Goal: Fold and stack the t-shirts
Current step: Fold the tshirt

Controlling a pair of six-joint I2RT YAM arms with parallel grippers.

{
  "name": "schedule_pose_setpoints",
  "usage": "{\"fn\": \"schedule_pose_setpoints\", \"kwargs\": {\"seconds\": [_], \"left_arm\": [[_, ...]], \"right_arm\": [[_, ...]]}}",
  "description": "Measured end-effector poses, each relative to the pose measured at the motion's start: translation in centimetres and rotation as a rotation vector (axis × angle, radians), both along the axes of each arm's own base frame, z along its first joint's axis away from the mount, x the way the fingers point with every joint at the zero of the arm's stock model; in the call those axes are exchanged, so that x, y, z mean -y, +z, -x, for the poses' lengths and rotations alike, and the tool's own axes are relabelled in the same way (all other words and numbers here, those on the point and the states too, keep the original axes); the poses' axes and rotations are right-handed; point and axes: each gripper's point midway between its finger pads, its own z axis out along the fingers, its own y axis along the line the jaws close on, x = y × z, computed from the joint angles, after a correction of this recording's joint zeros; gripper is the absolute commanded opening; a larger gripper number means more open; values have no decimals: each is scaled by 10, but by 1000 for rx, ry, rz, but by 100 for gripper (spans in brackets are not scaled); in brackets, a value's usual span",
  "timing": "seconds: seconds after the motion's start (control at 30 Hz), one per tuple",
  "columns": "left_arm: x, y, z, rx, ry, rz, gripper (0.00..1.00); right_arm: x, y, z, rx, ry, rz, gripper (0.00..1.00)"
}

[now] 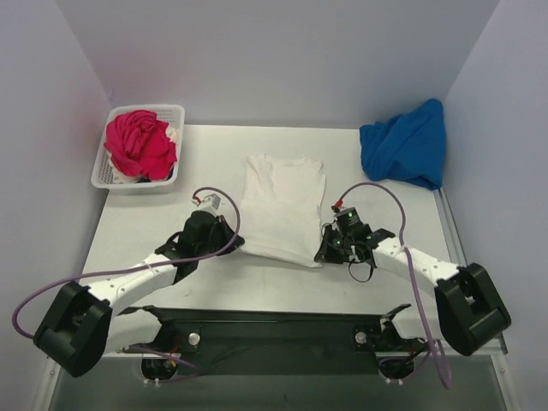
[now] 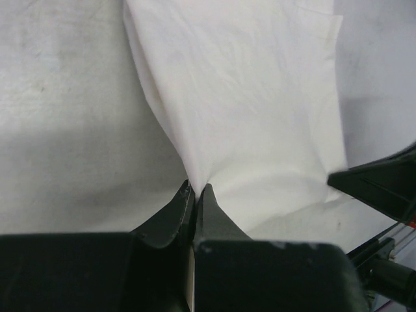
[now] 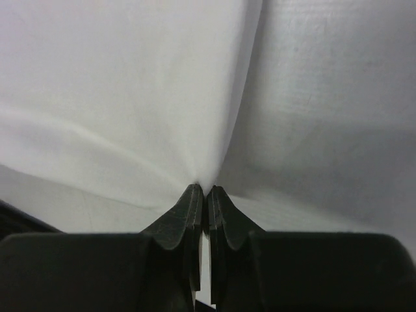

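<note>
White t-shirt (image 1: 282, 205): at the middle of the table (image 1: 205, 163), near edge lifted, long axis running away from the arms. Left gripper (image 2: 197, 188) clamped on its near left corner, right gripper (image 3: 201, 188) clamped on its near right corner. Cloth lies straight ahead of both, equally near.

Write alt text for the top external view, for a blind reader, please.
A robot's left gripper and right gripper each pinch a near corner of a white t-shirt, its near edge lifted off the table. A pink shirt fills a white basket far left; a blue shirt lies bunched far right.
</note>
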Motion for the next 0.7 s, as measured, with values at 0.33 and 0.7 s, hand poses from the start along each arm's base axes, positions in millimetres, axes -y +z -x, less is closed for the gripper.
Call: {"fn": "schedule_pose_setpoints", "kwargs": {"seconds": [0.33, 0.7], "left_arm": [[-36, 11, 51, -20, 67, -68, 0], [-31, 64, 62, 59, 54, -28, 0]], "right_arm": [[-7, 74, 43, 176, 26, -116, 0], [3, 120, 56, 246, 14, -133, 0]]}}
